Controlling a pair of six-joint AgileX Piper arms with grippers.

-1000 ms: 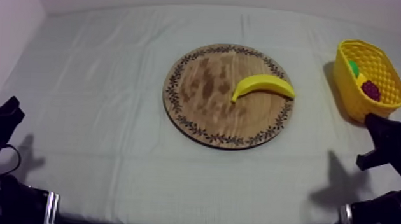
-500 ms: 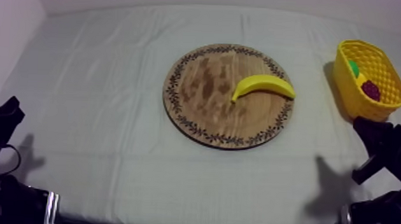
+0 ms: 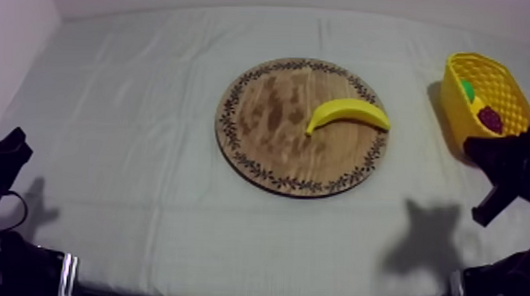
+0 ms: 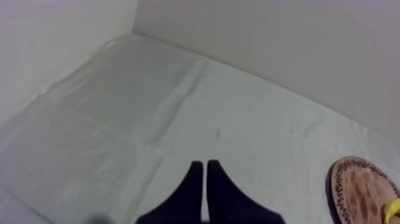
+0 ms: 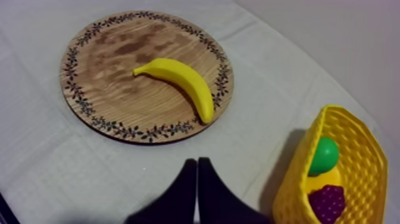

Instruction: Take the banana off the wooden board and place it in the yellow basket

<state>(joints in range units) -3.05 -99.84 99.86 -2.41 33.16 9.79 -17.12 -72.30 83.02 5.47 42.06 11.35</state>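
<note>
A yellow banana [image 3: 348, 113] lies on the right half of the round wooden board [image 3: 269, 116] in the middle of the table. The yellow basket [image 3: 455, 106] stands at the far right. My right gripper [image 3: 480, 151] hangs just in front of the basket, raised off the cloth. In the right wrist view its fingers lie together as a narrow wedge [image 5: 197, 162], shut on nothing, short of the banana [image 5: 181, 83], the board [image 5: 113, 53] and the basket [image 5: 309, 173]. My left gripper [image 3: 12, 142] rests at the table's left edge, shut [image 4: 205, 165], with the board's rim [image 4: 357, 190] off to its side.
Inside the basket lie a green fruit [image 5: 324, 155], a yellow fruit [image 5: 324, 180] and purple grapes [image 5: 328, 204]. Bare cloth [image 3: 135, 120] stretches left of the board and along the front. Walls close the table at the back and the left.
My right arm has lifted and shifted left toward the front of the basket, and its shadow on the cloth has slid left. The left arm, banana and basket have not moved.
</note>
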